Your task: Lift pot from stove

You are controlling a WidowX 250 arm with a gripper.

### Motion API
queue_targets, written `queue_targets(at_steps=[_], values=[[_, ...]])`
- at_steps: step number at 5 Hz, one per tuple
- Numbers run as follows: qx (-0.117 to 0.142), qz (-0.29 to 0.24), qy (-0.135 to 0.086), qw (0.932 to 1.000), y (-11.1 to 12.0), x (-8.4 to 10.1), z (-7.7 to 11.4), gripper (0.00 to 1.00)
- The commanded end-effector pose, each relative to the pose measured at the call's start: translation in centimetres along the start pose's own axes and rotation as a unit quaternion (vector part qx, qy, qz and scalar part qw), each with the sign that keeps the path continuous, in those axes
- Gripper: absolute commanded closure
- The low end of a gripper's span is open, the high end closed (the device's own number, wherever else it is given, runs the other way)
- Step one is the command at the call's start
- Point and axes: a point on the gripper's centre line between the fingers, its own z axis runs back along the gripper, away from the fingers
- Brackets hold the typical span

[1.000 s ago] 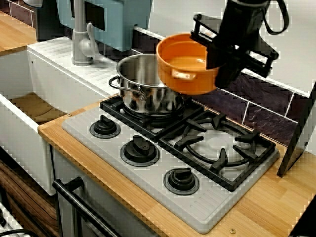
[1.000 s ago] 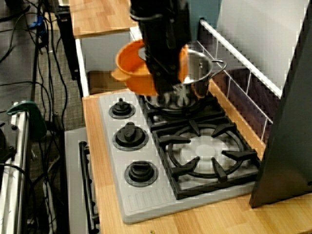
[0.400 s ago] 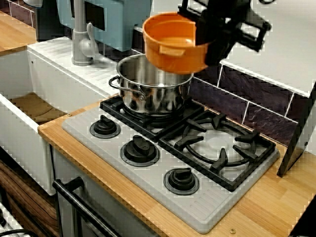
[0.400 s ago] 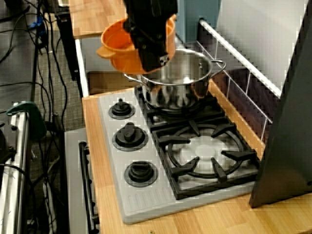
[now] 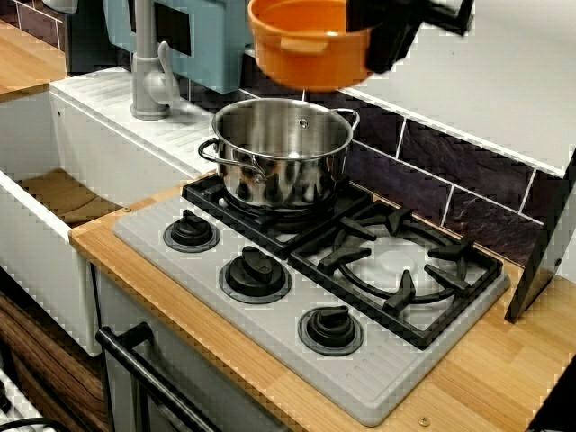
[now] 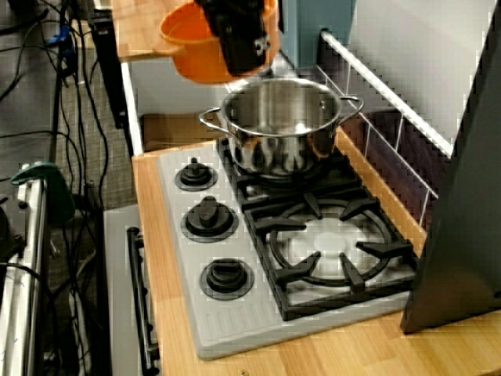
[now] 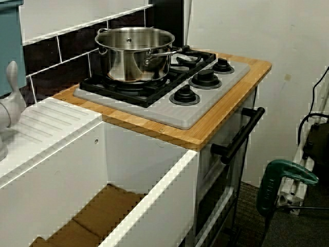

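Orange pot (image 5: 308, 45) held high, well clear above steel pot (image 5: 283, 153)

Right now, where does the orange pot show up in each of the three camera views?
Front view: orange pot at top centre, held by the gripper above the steel pot.
Side view: orange pot at top, left of centre, above the steel pot.
Sink-end view: not in it.
Shared landmark: steel pot on the stove.

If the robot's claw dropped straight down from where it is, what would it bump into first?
Probably the hob. The gripper, holding the orange pot, hangs to the near side of the steel pot, though depth is hard to judge, so it might just miss.
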Motion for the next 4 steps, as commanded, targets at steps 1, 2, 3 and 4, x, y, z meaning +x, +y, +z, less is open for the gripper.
queue_targets(at_steps=[1, 2, 3, 4], values=[[-0.031, 0.015, -0.048, 0.9983, 1.3, 0.0, 4.0, 1.00], [-0.033, 0.015, -0.051, 0.9980, 1.4, 0.0, 4.4, 1.00], [-0.035, 0.017, -0.052, 0.9979, 1.7, 0.3, 4.9, 1.00], [-0.035, 0.017, -0.055, 0.9977, 1.9, 0.6, 5.4, 1.00]])
